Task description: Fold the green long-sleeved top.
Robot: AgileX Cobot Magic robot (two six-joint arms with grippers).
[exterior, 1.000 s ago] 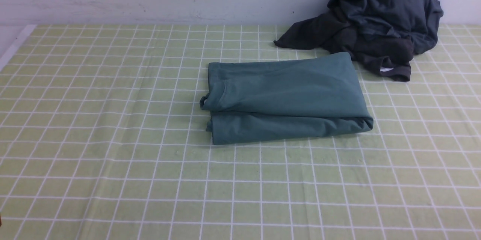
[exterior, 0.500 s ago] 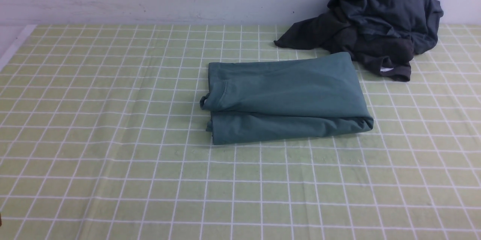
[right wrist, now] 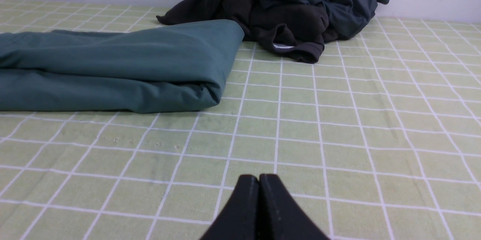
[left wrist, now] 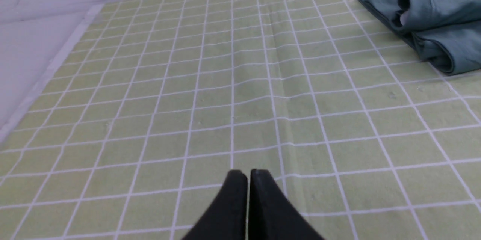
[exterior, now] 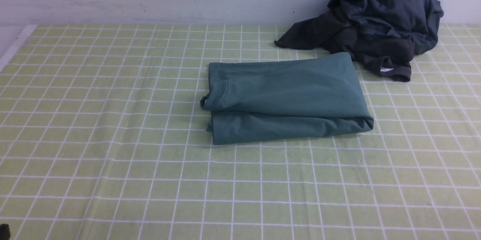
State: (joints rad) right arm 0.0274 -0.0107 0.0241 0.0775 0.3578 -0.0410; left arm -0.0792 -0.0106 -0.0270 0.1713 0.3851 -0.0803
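1. Two pairs of fingertips, each pressed together, holding nothing.
2. Ahead of both, nearer neither for certain: green top, folded, long axis running across.
3. Just beyond its far right corner: dark garments.

front: between arms, looking forward | wrists: lower, nearer table; all share table

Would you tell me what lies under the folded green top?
The checked tablecloth shows all around the green top, so the top seems to rest directly on it. Whatever its folded layers cover cannot be seen.
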